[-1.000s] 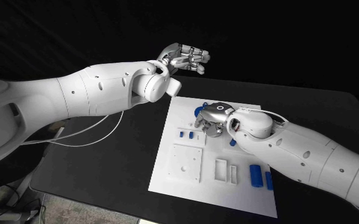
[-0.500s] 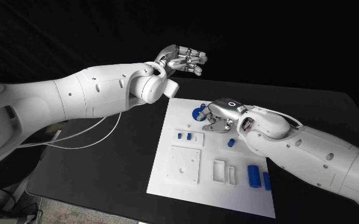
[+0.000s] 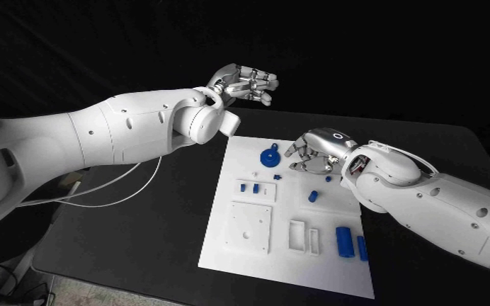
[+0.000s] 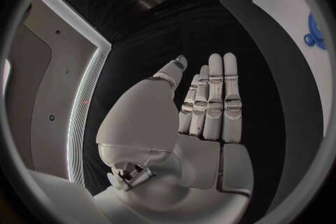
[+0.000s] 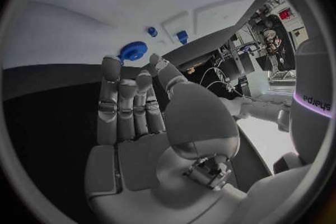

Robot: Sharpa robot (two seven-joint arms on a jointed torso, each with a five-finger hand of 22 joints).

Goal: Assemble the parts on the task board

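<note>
The white task board (image 3: 268,249) lies mid-table. A round blue part (image 3: 270,156) sits near the board's far edge, with a tiny blue piece (image 3: 277,176) just in front of it. Two small blue pegs (image 3: 249,188) stand in a white block. A short blue piece (image 3: 312,195) lies mid-board, and two blue cylinders (image 3: 351,242) lie at the near right. My right hand (image 3: 316,151) hovers over the board's far right corner, beside the round part (image 5: 133,50), holding nothing. My left hand (image 3: 245,83) is raised beyond the board's far edge, its fingers (image 4: 213,101) straight and empty.
White raised blocks (image 3: 250,227) and slotted frames (image 3: 299,236) occupy the board's near half. A white cable (image 3: 122,185) loops over the black table (image 3: 133,249) to the left of the board. My bulky left forearm (image 3: 133,129) hangs above the table's left side.
My right hand has drawn back to the right and lifted off the round blue part, which now lies uncovered with the tiny piece beside it. My left hand has barely shifted.
</note>
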